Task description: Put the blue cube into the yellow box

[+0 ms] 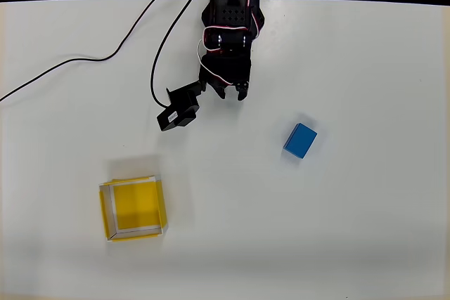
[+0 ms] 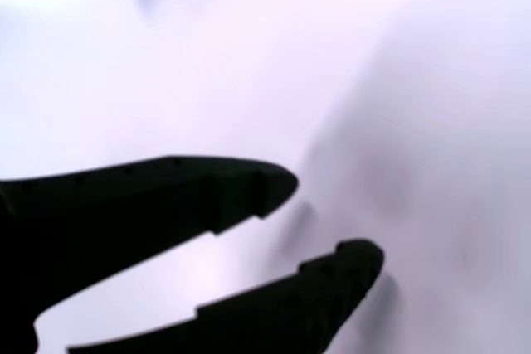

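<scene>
The blue cube (image 1: 300, 140) lies on the white table right of the middle, turned slightly askew. At the lower left the yellow box (image 1: 132, 207) sits open-topped, with nothing inside. My black gripper (image 1: 230, 93) hangs near the table's far edge, up and to the left of the cube and well apart from it. In the wrist view the gripper (image 2: 328, 221) is open, its two dark fingers spread over bare table with nothing between them.
A small black camera module (image 1: 179, 110) on a cable is mounted on the left side of the gripper. Black cables (image 1: 84, 61) trail across the upper left of the table (image 1: 365, 244).
</scene>
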Motion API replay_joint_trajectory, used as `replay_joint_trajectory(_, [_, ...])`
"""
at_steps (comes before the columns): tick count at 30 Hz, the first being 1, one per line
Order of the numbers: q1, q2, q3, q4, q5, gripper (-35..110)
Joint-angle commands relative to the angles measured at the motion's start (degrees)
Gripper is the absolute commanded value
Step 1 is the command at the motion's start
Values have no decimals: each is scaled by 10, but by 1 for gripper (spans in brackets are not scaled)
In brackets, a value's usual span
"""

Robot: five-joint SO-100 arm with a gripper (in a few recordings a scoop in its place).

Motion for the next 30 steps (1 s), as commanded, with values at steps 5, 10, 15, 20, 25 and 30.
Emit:
replay_joint_trajectory(5, [-54, -243, -389, -11, 137, 29])
replay_joint_trajectory(10, [-92, -381, -548, 4, 231, 37])
replay_joint_trajectory(15, [-131, -504, -656, 13, 323, 42])
replay_joint_trajectory(20, [-178, -592, -695, 14, 376, 45])
replay_joint_trajectory(25, [-227, -661, -722, 27, 417, 45])
replay_joint_trajectory(30, [-254, -718, -745, 46, 451, 45])
